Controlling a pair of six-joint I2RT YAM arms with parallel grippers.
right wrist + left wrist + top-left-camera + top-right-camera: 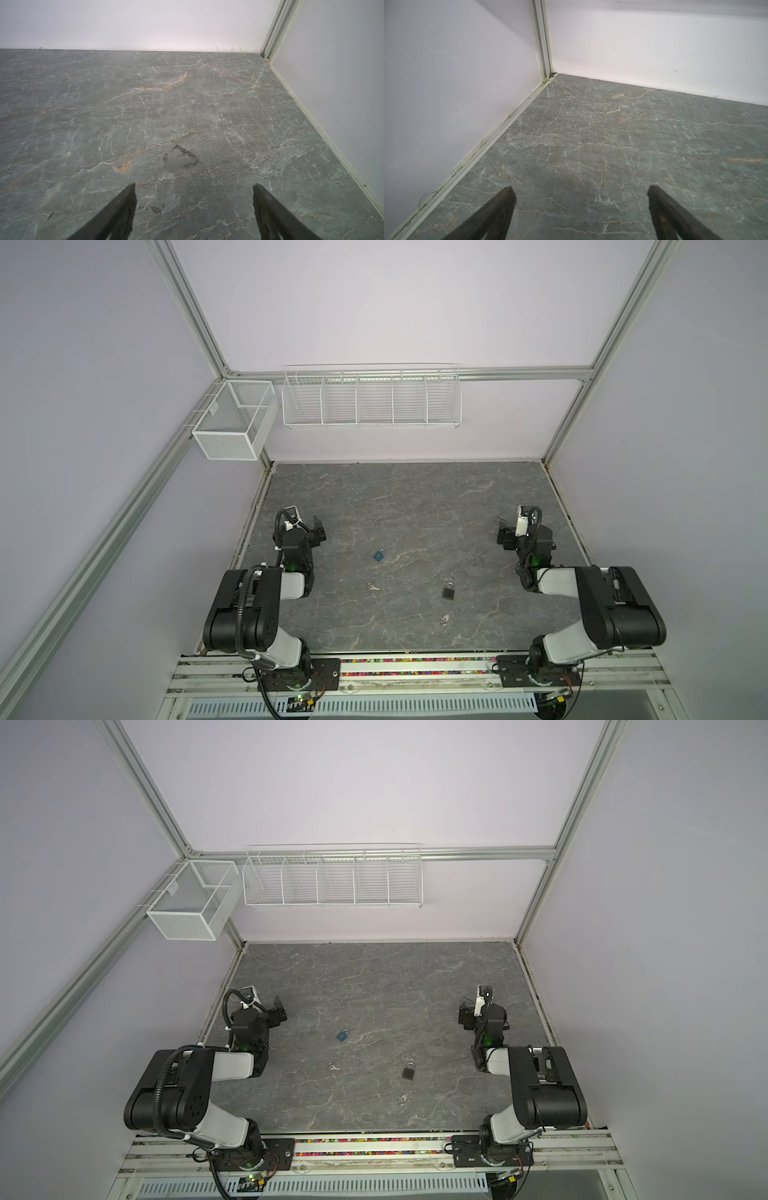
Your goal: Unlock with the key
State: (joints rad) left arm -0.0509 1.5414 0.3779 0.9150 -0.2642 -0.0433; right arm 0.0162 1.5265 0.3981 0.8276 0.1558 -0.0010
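Over veined grey stone tabletop (591,135), left fingers (496,212) and right fingers (122,209) gape wide, empty.

White wire rack (371,406) beside mesh basket (224,445), above grey table (415,506)

The left arm (253,601) and right arm (598,597) are resting folded, elbows bent back, while the left gripper (580,193) and right gripper (194,190) are pointing forward, jaws spread wide and holding nothing
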